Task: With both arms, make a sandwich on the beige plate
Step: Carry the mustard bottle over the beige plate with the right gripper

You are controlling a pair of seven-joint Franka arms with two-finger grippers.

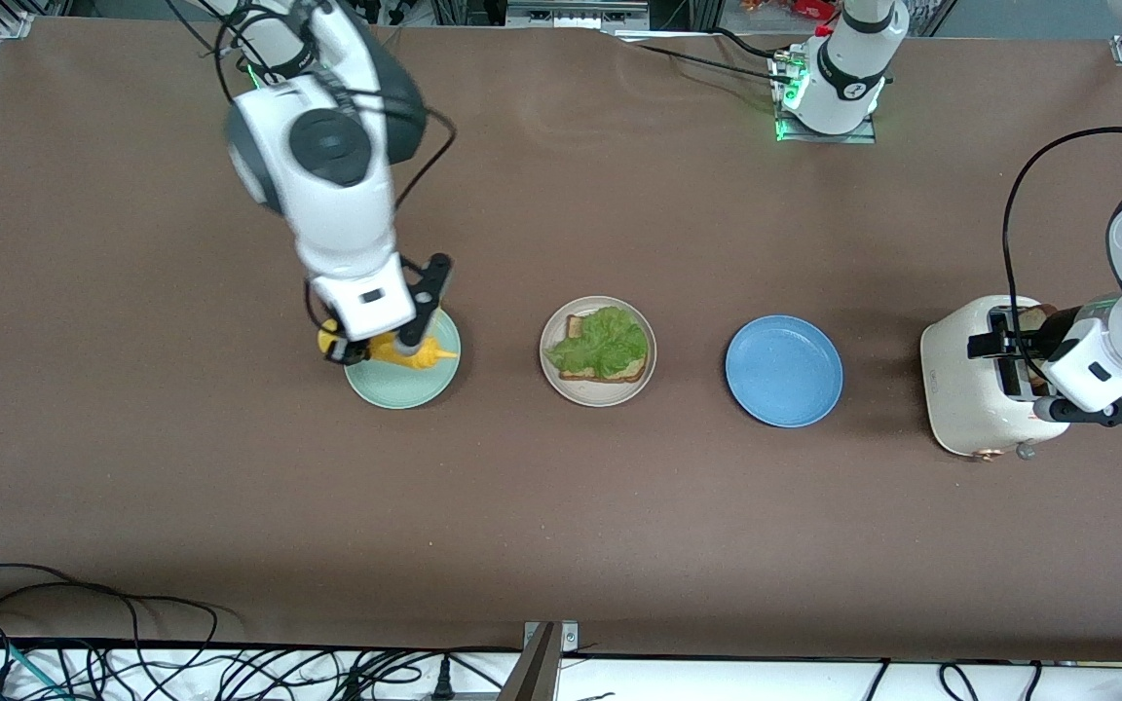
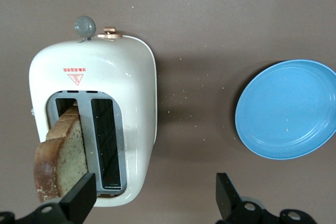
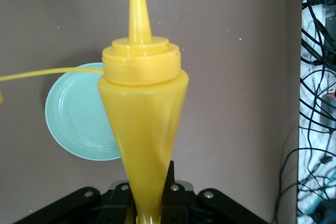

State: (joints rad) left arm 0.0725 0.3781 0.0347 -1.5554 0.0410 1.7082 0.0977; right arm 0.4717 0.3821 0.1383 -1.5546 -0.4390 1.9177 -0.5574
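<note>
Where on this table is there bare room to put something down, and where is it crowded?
Bare tabletop lies between the beige plate and the blue plate, and in the wide strip nearer the front camera than all three plates. The blue plate holds nothing. Crowded spots: the mint green plate under the right gripper gripping the yellow bottle, and the toaster with the open left gripper over it.

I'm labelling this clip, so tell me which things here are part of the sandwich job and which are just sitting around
Job: beige plate, toast and lettuce on it; toast slice in toaster; yellow squeeze bottle held by right gripper; open left gripper.
Idle: blue plate, mint plate.
</note>
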